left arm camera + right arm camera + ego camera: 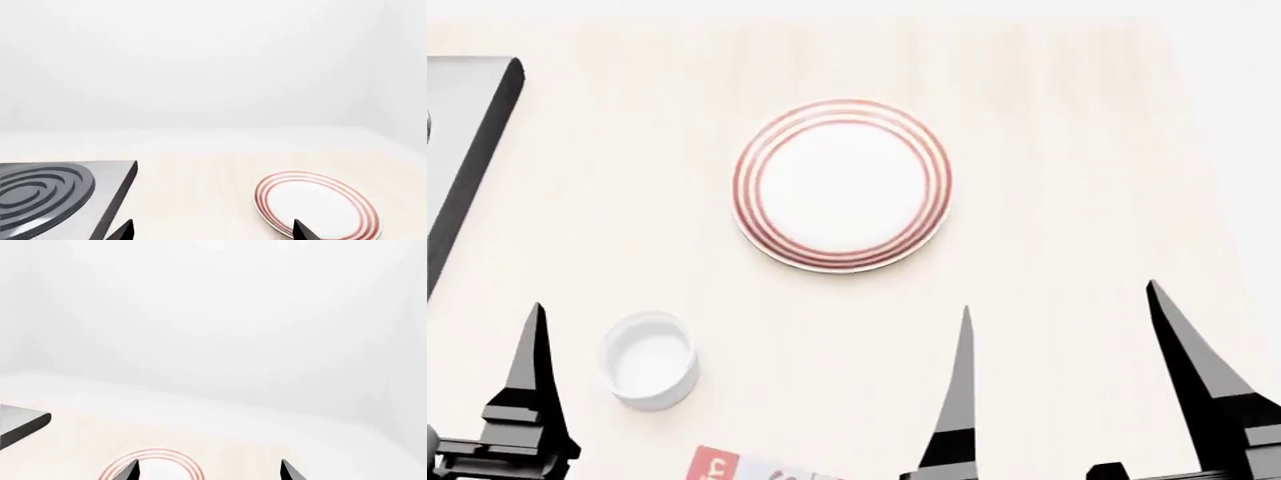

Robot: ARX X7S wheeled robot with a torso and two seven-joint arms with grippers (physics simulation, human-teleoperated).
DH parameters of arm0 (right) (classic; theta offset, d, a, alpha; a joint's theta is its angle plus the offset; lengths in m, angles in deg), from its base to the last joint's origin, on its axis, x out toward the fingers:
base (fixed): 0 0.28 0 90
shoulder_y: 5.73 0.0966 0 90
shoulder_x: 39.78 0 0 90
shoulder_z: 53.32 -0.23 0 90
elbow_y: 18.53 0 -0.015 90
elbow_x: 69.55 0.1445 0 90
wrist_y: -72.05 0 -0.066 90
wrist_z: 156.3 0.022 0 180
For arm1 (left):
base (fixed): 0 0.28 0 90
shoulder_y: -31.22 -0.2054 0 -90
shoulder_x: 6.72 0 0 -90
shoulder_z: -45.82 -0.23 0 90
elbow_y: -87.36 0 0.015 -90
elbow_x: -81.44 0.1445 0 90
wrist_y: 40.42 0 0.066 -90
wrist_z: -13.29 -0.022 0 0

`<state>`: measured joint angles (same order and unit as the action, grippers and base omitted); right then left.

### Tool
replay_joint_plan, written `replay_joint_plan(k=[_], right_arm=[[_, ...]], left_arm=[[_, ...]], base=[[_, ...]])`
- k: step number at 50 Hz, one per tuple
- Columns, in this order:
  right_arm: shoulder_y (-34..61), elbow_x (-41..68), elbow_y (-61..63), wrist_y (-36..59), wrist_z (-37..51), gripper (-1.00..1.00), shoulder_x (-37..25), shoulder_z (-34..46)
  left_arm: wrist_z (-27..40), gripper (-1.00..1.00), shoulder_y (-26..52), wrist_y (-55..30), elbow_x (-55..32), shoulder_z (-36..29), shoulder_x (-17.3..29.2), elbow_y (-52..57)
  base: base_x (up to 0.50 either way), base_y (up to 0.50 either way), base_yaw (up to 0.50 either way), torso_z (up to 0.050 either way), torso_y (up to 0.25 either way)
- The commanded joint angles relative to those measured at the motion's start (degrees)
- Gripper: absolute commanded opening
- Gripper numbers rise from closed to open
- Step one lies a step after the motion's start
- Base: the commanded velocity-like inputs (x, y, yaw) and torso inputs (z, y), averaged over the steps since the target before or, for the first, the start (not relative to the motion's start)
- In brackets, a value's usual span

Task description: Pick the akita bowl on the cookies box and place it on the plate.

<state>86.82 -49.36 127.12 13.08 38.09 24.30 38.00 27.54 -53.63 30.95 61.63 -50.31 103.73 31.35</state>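
Currently the plate [842, 185] lies bare at mid-table. Nearer the robot, a corner of the cookies box [723, 467] shows (akita bowl out of view), beside a white cup [649, 359]. Right gripper [1068, 340] and left gripper [210, 231] stand spread, empty.
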Motion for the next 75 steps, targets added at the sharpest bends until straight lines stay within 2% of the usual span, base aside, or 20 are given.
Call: replay_joint_plan(k=[1, 10, 11, 18, 32, 36, 40, 43, 44, 50, 53, 56, 61, 65, 69, 75], right_arm=[[0.37, -1.47, 0.35, 0.94, -0.12, 1.0, 0.01, -1.21], [0.78, -1.15, 0.65, 1.5, 0.4, 1.0, -0.82, -0.88], [0.97, -0.95, 0.57, 1.72, 0.42, 1.0, -0.9, -0.88], [2.29, 0.96, 0.03, 4.19, 0.15, 1.0, -1.77, -0.45], [6.15, 9.93, 3.32, 15.44, 0.28, 1.0, -6.23, -3.44], [6.04, 11.4, 3.67, 16.46, 0.57, 1.0, -7.63, -3.53], [5.6, 17.65, 4.03, 17.83, -0.56, 1.0, -10.0, -4.78], [6.29, 19.69, 4.24, 18.09, 0.71, 1.0, -14.14, -1.0], [6.07, 21.81, 4.29, 15.64, 0.39, 1.0, -17.33, 1.34], [13.17, 29.59, 4.29, 13.76, 7.9, 1.0, -28.22, 13.39], [21.86, 33.89, 4.32, 12.45, 13.88, 1.0, -33.9, 23.54], [30.17, 39.84, 4.31, 11.65, 17.84, 1.0, -37.01, 30.0], [41.28, 48.13, 4.15, 16.87, 21.41, 1.0, -37.11, 34.09], [47.67, 53.64, 4.08, 23.01, 20.55, 1.0, -35.44, 36.96], [52.86, 59.79, 4.14, 26.89, 20.5, 1.0, -33.67, 39.47], [59.2, 69.14, 3.77, 31.77, 25.96, 1.0, -31.16, 42.73]], left_arm=[[-1.12, 1.0, 0.08, -0.2, 0.91, 1.08, -0.84, 0.22], [-0.58, 1.0, 0.21, -0.5, 0.77, 1.14, -0.81, 0.27], [1.18, 1.0, 0.62, -1.36, 2.87, 0.64, -1.03, 0.25], [2.01, 1.0, 1.75, -5.07, 1.01, 0.9, -1.14, 0.2], [1.44, 1.0, 5.16, -8.23, 1.07, -0.78, 0.18, -0.95], [-2.08, 1.0, 7.26, -11.03, -0.37, -3.24, 2.36, -0.47], [-5.57, 1.0, 9.39, -12.38, -2.71, -4.45, 3.69, 0.0], [-6.33, 1.0, 10.37, -12.71, -2.77, -5.34, 3.89, -0.25], [-6.52, 1.0, 11.08, -13.12, -2.92, -5.61, 3.81, -0.45], [-7.42, 1.0, 13.2, -13.85, -2.99, -6.7, 3.97, -1.16], [-7.53, 1.0, 14.02, -13.95, -2.5, -7.3, 4.06, -1.45], [-7.63, 1.0, 14.81, -14.07, -2.45, -7.5, 3.96, -1.99], [-7.54, 1.0, 15.22, -14.05, -2.16, -8.0, 3.79, -2.33], [-7.57, 1.0, 15.5, -13.99, -1.91, -8.38, 3.73, -2.66], [-7.66, 1.0, 15.45, -13.75, -1.86, -8.61, 3.79, -2.56], [-7.6, 1.0, 15.47, -13.52, -1.68, -8.74, 3.98, -2.47]], base=[[0.0, 0.0, 0.0, 0.0, -0.25], [0.0, 0.0, 0.0, 0.0, -0.25], [0.0, 0.0, 0.0, 0.0, -0.188], [0.0, 0.0, 0.0, 0.0, 0.0], [0.0, 0.0, 0.0, 0.0, 0.0], [0.0, 0.0, 0.0, 0.0, 0.0], [0.0, 0.0, 0.0, 0.0, 0.0], [0.0, 0.0, 0.0, 0.0, 0.0], [0.0, 0.0, 0.0, 0.0, 0.0], [0.0, 0.0, 0.0, 0.0, 0.0], [0.0, 0.0, 0.0, 0.0, 0.0], [0.0, 0.0, 0.0, 0.0, 0.0], [0.0, 0.0, 0.0, 0.0, 0.0], [0.0, 0.0, 0.0, 0.0, 0.0], [0.0, 0.0, 0.0, 0.0, 0.0], [0.0, 0.0, 0.0, 0.0, 0.0]])
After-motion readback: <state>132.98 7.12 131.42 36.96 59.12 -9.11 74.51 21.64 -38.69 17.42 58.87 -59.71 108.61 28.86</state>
